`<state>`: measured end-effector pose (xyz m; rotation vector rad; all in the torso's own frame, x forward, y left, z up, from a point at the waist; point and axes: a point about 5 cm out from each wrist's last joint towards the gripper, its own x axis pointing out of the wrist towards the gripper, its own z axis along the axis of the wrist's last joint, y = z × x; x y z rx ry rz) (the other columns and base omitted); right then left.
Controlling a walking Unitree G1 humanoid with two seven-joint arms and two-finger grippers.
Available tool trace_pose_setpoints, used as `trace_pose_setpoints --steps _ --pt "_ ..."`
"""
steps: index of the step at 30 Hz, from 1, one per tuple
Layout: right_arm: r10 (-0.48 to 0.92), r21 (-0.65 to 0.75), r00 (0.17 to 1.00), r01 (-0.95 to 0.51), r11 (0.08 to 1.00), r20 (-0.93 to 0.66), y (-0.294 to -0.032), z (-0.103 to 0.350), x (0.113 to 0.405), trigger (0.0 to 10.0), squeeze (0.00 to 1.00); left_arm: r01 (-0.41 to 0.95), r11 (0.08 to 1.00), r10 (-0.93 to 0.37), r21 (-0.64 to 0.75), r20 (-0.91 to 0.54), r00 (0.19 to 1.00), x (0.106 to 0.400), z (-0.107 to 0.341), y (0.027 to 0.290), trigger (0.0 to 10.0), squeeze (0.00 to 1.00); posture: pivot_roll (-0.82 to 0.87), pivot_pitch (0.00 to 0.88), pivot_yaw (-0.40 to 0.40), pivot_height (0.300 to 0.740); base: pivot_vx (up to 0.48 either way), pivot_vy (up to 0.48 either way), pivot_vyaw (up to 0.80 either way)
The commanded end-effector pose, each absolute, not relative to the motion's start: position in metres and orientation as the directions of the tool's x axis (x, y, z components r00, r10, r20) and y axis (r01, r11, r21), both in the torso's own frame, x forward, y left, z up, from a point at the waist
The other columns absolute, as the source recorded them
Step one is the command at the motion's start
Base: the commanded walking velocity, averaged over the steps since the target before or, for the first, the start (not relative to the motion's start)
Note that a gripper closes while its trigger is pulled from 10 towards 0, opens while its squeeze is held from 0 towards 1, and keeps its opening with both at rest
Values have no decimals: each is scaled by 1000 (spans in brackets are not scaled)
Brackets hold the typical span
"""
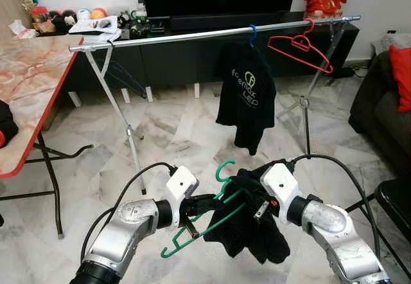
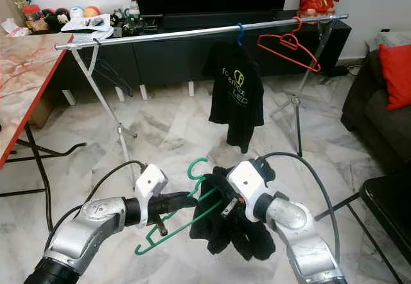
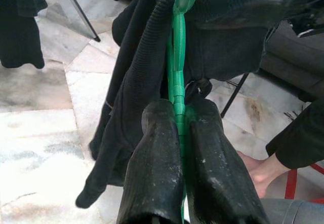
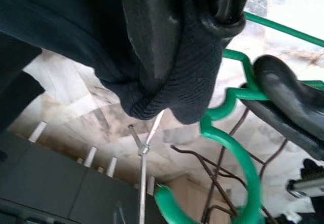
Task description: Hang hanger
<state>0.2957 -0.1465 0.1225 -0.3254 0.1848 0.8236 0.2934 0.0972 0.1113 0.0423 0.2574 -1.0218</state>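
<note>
Left wrist view: left hand point(image 3: 178, 133) pinches the green plastic hanger point(image 3: 178, 57); keep its hook upright toward the silver metal rail point(image 1: 192, 35).

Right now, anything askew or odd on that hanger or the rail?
Yes. The green plastic hanger is tilted between the left gripper and right gripper, with the black knit garment bunched on one end. On the metal rail, the empty red hanger hangs crooked.

Metal clothes rail point(image 1: 192, 35) on crossed legs over marble floor point(image 1: 173, 130), carrying black T-shirt point(image 1: 247, 94) on blue hanger point(image 1: 252, 35), empty red hanger point(image 1: 300, 49) beside it.
</note>
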Motion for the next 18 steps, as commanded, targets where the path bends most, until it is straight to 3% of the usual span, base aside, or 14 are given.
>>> trace_pose_setpoints --steps 1,18 --pt "715 -221 638 -770 598 -286 -142 125 291 10000 1000 854 515 -847 -70 -197 495 295 120 97 10000 0 -54 93 22 740 0 0 0" --pt "719 -214 556 -829 517 -417 -148 111 280 10000 1000 848 526 -841 -66 -194 506 297 120 97 10000 0 -58 95 22 740 0 0 0"
